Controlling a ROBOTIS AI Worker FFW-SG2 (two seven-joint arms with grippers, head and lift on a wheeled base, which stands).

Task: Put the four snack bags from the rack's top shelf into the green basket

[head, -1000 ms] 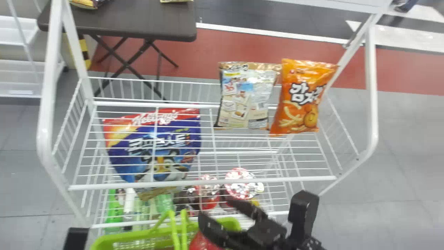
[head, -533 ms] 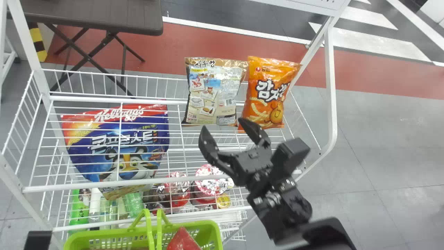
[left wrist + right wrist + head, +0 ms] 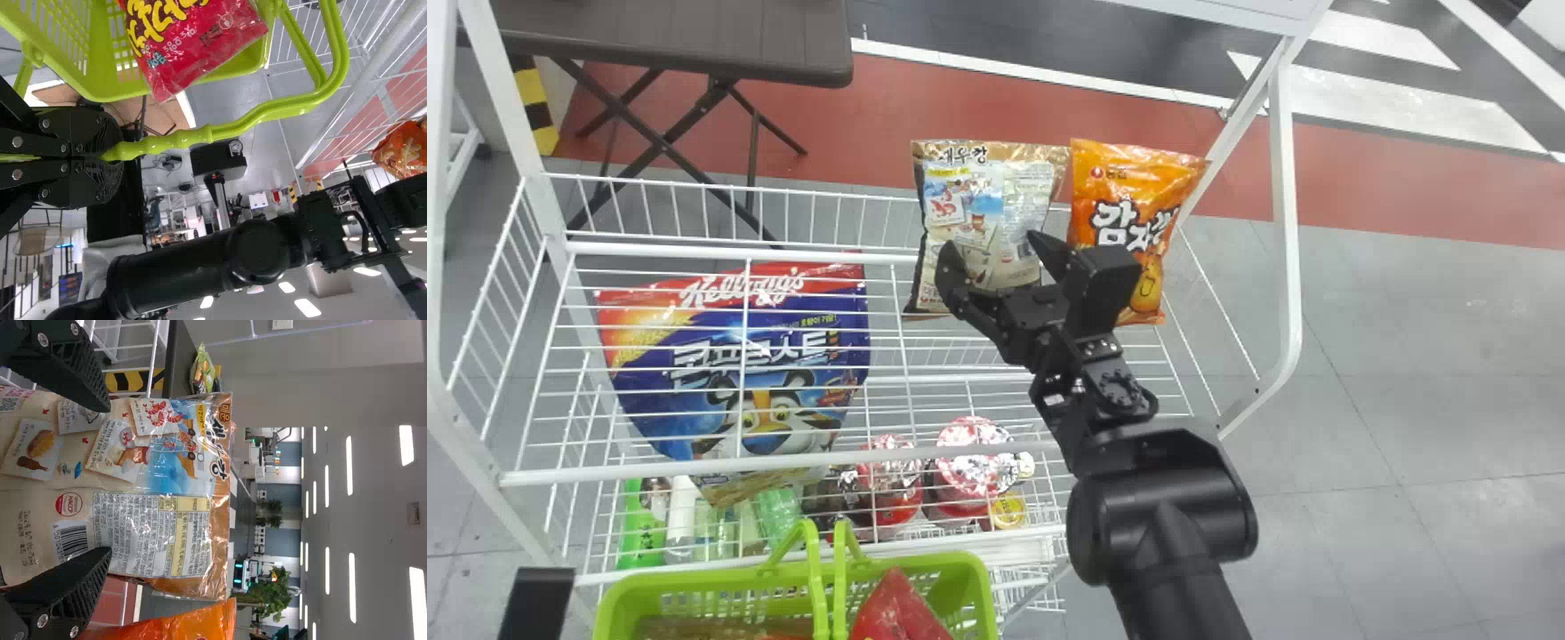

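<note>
My right gripper [image 3: 996, 258] stands open in front of the tan-and-blue snack bag [image 3: 996, 200] on the rack's top shelf. In the right wrist view, my right gripper [image 3: 103, 483] has one finger over each side of the tan-and-blue bag [image 3: 153, 453]. Just right of that bag stands an orange snack bag [image 3: 1116, 191], and a large blue-and-red bag [image 3: 756, 373] leans at the shelf's left. My left gripper [image 3: 110, 157] is shut on the handle of the green basket [image 3: 253, 63]. A red bag [image 3: 898, 609] lies in the basket [image 3: 980, 587] before the rack.
White wire rails [image 3: 694, 471] edge the top shelf, with upright posts [image 3: 1285, 249] on both sides. Cups [image 3: 969, 462] and green bottles [image 3: 640, 524] stand on the shelf below. A dark folding table [image 3: 676, 40] is behind the rack.
My right gripper has risen from beside the basket to the tan-and-blue bag. The head view first swung to the right, then shifted slightly back.
</note>
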